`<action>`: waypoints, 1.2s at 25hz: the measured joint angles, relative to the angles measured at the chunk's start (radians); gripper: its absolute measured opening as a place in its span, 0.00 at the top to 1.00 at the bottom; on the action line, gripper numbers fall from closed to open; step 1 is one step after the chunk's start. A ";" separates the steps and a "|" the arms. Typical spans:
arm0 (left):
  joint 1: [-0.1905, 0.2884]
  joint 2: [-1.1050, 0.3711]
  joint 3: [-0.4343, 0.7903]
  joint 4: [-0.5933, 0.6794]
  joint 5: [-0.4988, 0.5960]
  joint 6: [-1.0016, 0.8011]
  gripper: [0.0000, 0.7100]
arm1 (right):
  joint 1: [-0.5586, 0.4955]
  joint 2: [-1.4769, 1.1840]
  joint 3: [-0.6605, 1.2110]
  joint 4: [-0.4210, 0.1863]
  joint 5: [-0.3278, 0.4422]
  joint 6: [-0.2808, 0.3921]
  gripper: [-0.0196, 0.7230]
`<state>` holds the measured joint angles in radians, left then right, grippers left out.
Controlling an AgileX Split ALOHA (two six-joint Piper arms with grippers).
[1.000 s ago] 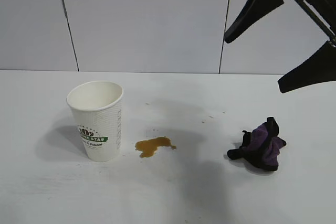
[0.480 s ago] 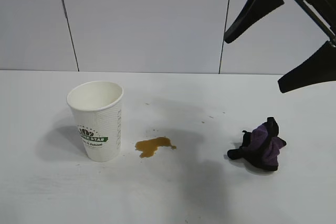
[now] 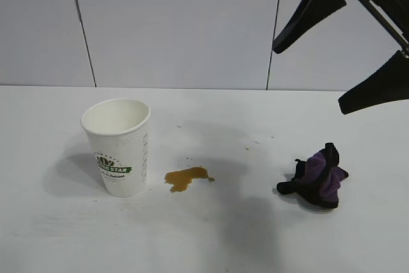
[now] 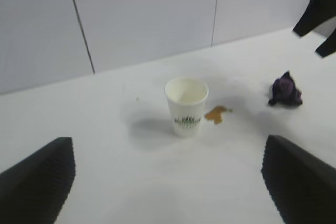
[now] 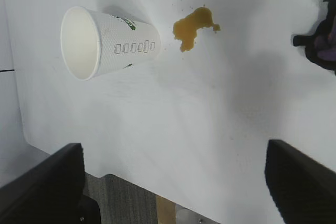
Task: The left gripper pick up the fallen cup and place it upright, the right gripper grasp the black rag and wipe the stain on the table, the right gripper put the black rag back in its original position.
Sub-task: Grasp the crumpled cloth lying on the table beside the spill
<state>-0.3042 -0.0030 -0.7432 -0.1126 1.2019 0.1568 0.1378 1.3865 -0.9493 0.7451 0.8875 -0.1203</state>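
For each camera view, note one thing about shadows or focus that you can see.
Exterior view: the cup casts a soft grey shadow to its left on the table. Left wrist view: its own dark fingertips look blurred. Right wrist view: a broad faint shadow lies beside the stain.

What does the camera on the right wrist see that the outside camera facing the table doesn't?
Only the right wrist view shows the table's near edge with the floor beneath, and looks straight into the cup's mouth. Only the exterior view shows the right gripper from the side, open, high above the purple and black rag, plus the cup's logo and the whole rag; the wrist view cuts the rag at its border. Both share the upright cup, the stain beside it, untouched, and the white tabletop.
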 joint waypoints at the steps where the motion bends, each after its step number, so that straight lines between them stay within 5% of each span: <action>1: 0.000 0.000 0.007 0.004 0.016 -0.002 0.02 | 0.000 0.000 0.000 0.000 -0.001 0.000 0.11; 15: 0.000 0.000 0.216 0.025 0.021 -0.005 0.02 | 0.000 0.000 0.000 0.000 -0.001 -0.001 0.11; 30: 0.000 0.001 0.228 0.147 -0.002 -0.192 0.02 | 0.000 0.000 0.000 0.000 -0.008 -0.045 0.11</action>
<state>-0.3042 -0.0017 -0.5149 0.0341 1.2000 -0.0355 0.1378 1.3865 -0.9493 0.7451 0.8795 -0.1657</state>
